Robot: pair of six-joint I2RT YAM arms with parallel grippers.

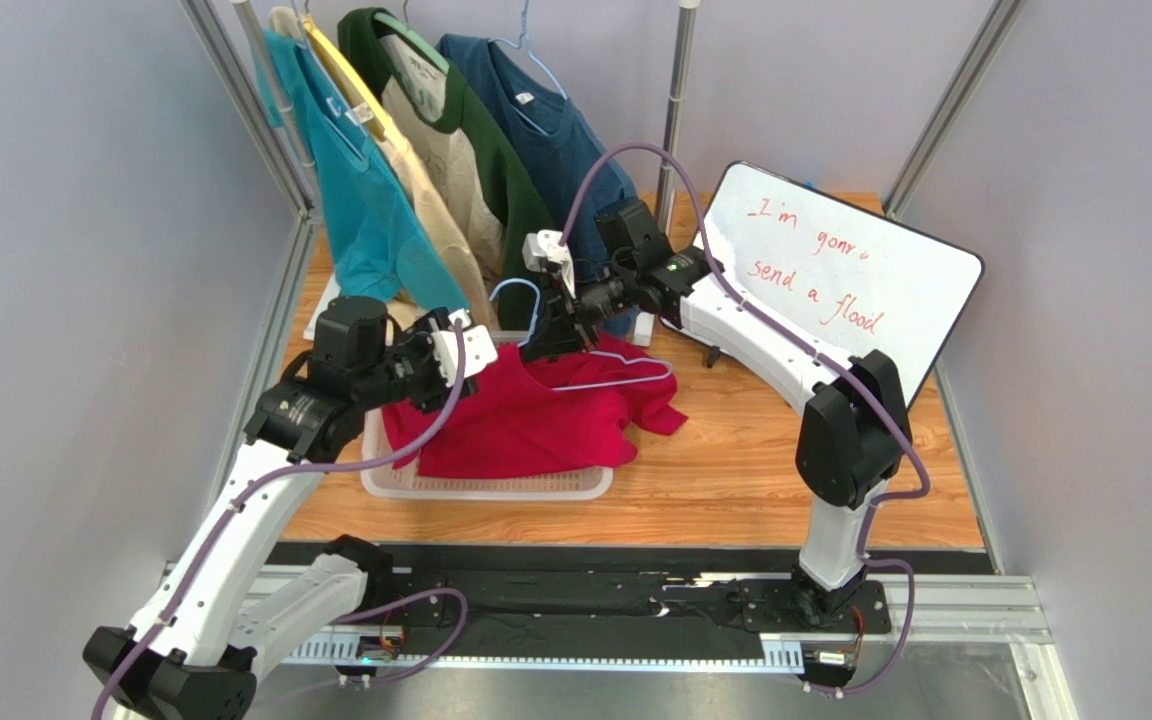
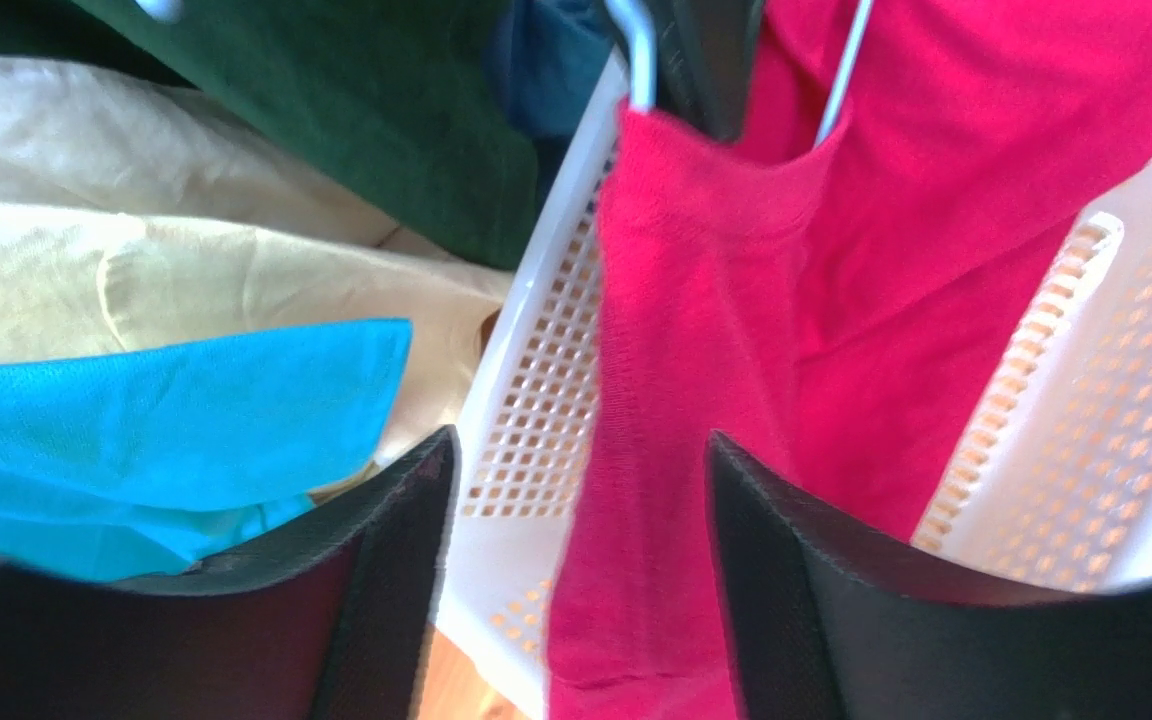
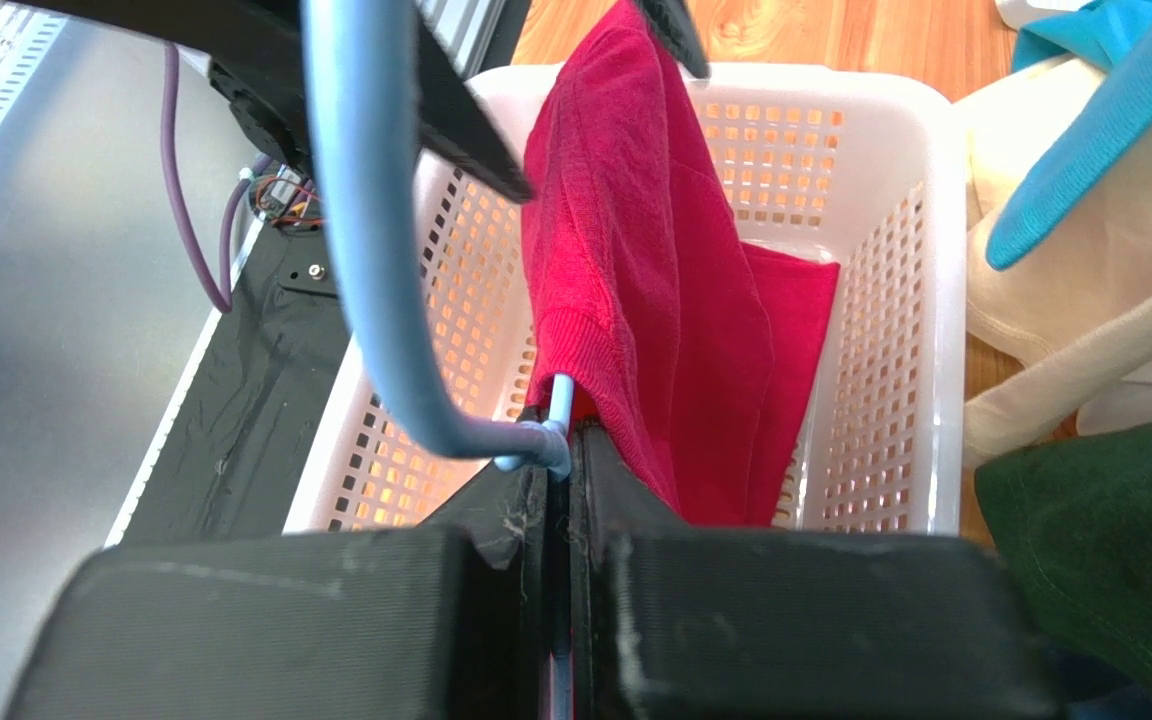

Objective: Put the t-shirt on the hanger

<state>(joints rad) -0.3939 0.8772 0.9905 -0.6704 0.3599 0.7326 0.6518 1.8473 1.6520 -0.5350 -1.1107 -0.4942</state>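
Top external — wooden table [image 1: 778, 465], grey walls [image 1: 86, 225], right hand [image 3: 564, 480] pinching hanger [image 3: 364, 225], left hand [image 2: 579, 450] apart, perhaps brushing t-shirt [image 1: 537, 420].

Inventory for your record. On the bench [image 1: 778, 480]: one red t-shirt [image 1: 537, 420], one light-blue hanger [image 3: 372, 225], one white basket [image 1: 477, 483], one whiteboard [image 1: 853, 278]. At 11 o'clock you have four hung shirts: one teal shirt [image 1: 357, 210], one yellow shirt [image 1: 339, 68], one green-and-cream shirt [image 1: 455, 165], one navy shirt [image 1: 552, 135].

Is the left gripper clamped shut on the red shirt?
No, the left gripper stands open, with the red shirt hanging in the gap.
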